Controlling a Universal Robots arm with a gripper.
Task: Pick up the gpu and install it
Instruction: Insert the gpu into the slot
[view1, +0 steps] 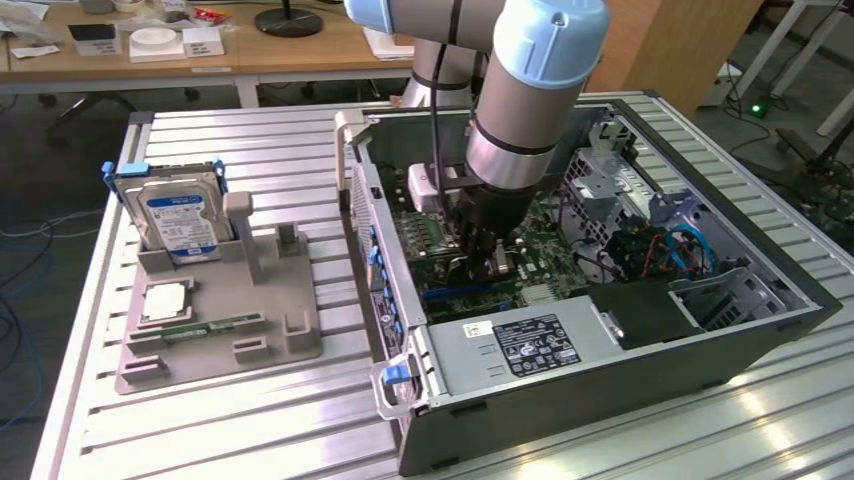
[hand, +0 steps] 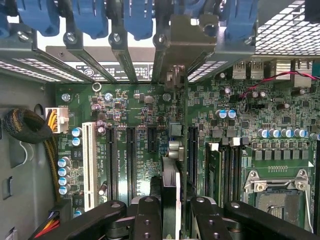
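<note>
Inside the computer case (view1: 747, 340), gripper (hand: 170, 220) jaws hold the gpu (hand: 172, 150), markings unreadable.

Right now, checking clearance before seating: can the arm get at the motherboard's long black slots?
Probably yes. The case is open, the arm reaches in from above, and its jaws grip the gpu on edge over the slots, which look bare, no cable crossing them.
</note>
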